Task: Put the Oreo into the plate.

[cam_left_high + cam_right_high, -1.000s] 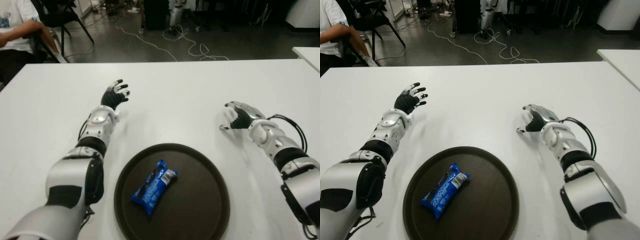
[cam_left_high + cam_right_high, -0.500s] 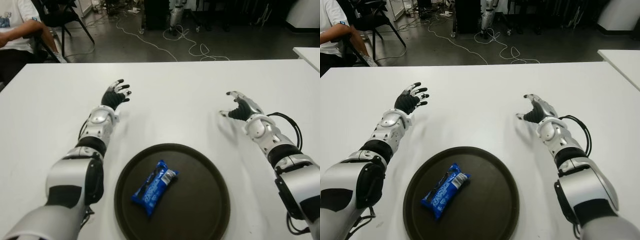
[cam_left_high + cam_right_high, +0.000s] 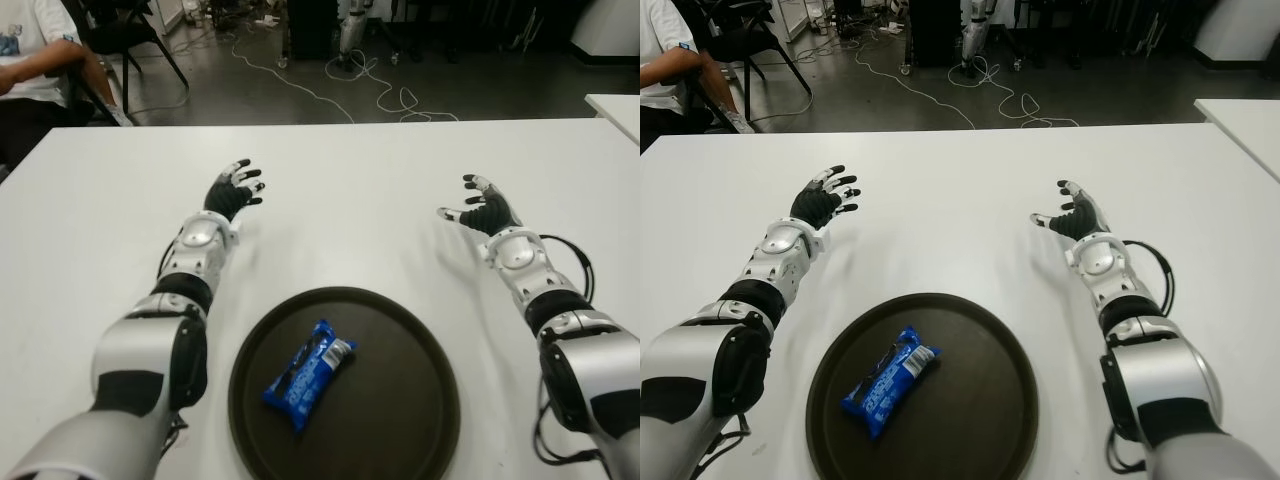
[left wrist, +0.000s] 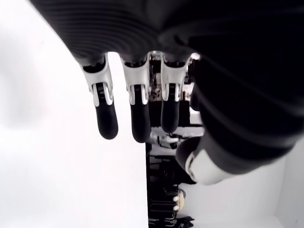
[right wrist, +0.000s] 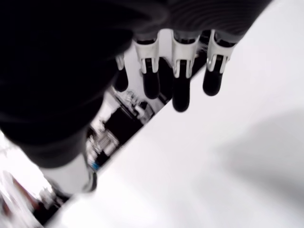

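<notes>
One packet: the blue Oreo pack (image 3: 308,373) lies inside the dark plate (image 3: 410,340), left of its middle.
Left hand (image 3: 232,192): fingers spread, empty, over the tabletop (image 3: 350,200).
Right hand (image 3: 483,212): fingers spread, empty.
Handling: probably light, crinkly, slippery, biscuits brittle.
Hold: across the narrow sides, gently.

one Oreo pack (image 3: 309,371), one plate (image 3: 410,400), two hands
</notes>
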